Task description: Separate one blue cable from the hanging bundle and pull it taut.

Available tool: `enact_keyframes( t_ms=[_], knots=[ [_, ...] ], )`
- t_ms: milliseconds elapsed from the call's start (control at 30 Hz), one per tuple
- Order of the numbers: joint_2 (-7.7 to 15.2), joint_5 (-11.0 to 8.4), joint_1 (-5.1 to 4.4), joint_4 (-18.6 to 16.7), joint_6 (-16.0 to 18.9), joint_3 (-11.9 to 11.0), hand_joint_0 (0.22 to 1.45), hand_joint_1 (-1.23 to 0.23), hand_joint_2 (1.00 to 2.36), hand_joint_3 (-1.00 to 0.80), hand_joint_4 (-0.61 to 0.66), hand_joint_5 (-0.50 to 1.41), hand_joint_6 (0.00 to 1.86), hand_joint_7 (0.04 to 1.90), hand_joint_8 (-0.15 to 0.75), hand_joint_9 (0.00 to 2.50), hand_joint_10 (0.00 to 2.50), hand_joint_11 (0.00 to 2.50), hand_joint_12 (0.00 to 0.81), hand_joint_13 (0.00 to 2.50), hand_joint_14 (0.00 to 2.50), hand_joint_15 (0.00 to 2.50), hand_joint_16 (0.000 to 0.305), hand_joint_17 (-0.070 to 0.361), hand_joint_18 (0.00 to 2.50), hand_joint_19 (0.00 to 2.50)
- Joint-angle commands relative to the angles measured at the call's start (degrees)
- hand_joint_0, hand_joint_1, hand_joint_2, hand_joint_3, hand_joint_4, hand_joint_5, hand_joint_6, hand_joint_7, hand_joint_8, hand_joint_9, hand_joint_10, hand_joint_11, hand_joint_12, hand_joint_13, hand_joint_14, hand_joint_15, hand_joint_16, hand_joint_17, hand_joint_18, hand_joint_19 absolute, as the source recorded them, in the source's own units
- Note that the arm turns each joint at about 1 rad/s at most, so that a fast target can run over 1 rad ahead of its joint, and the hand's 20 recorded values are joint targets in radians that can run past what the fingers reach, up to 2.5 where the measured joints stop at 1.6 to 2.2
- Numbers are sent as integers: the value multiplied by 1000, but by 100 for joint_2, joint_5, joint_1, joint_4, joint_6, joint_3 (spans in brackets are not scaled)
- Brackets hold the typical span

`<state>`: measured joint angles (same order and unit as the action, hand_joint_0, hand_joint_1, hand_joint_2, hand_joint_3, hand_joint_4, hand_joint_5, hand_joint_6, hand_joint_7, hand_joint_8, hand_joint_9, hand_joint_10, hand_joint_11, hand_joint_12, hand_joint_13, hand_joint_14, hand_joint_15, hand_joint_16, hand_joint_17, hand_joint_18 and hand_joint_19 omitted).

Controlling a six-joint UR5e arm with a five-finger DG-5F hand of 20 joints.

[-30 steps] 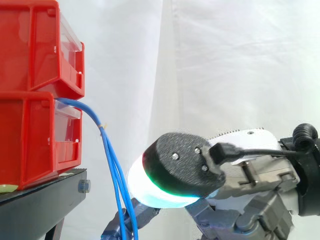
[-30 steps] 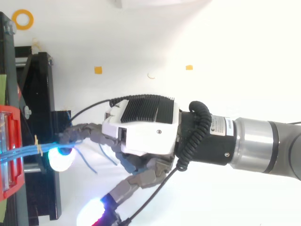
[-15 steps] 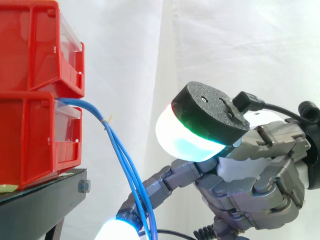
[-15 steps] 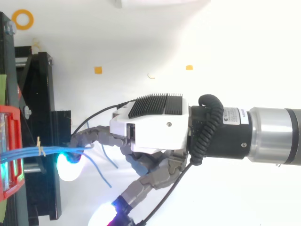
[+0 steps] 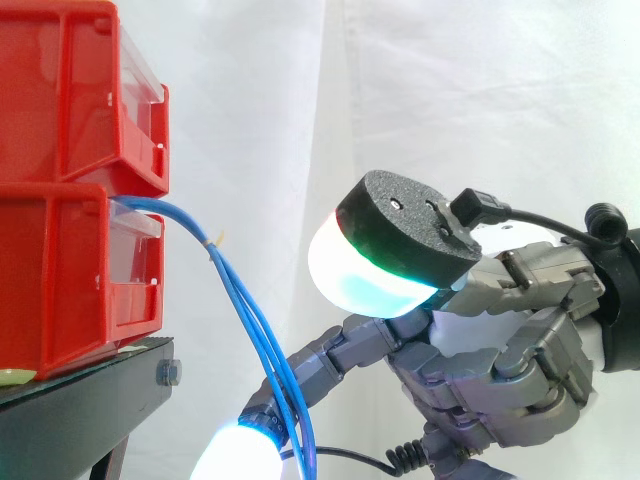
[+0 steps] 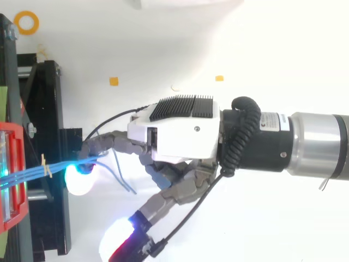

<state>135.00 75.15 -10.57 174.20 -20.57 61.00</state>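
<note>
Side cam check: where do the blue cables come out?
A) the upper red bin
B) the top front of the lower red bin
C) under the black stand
B: the blue cables leave over the top front edge of the lower red bin and slant down from there toward the hand.

Black stand [image 5: 95,400] at left, bolt [image 5: 168,373] in front edge. Lower red bin [image 5: 60,290] sits directly on stand top, clear front panel facing right. Upper red bin [image 5: 70,90] stacked on lower.
</note>
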Motion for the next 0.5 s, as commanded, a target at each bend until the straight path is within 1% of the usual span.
enact_keyframes(
  t_ms=[0, 100, 200, 267, 433, 467],
  knots=[
    [0, 0, 72, 0, 70, 0, 359, -757, 1000, -500, 352, -166, 502, 734, 275, 2152, 1284, 1305, 416, 2056, 649, 1416, 87, 195, 1780, 683],
    [0, 0, 125, 0, 185, 0, 360, -757, 1000, -500, 354, -166, 502, 733, 274, 2151, 1277, 1306, 415, 2057, 643, 1420, 86, 194, 1775, 680],
    [0, 0, 152, 9, 228, 0, 360, -758, 1000, -500, 353, -166, 502, 733, 274, 2150, 1273, 1305, 415, 2057, 642, 1421, 86, 194, 1771, 682],
    [0, 0, 187, 9, 272, 0, 361, -755, 1000, -500, 351, -166, 502, 731, 276, 2151, 1273, 1306, 424, 2058, 642, 1421, 86, 194, 1769, 683],
    [0, -9, 213, 0, 343, 0, 363, -753, 1000, -500, 352, -165, 502, 737, 273, 2151, 1268, 1308, 414, 2057, 641, 1422, 86, 193, 1761, 685],
    [0, 0, 213, 0, 369, 0, 363, -756, 1000, -500, 353, -165, 503, 734, 274, 2152, 1266, 1312, 423, 2061, 639, 1416, 86, 193, 1760, 684]
  ],
)
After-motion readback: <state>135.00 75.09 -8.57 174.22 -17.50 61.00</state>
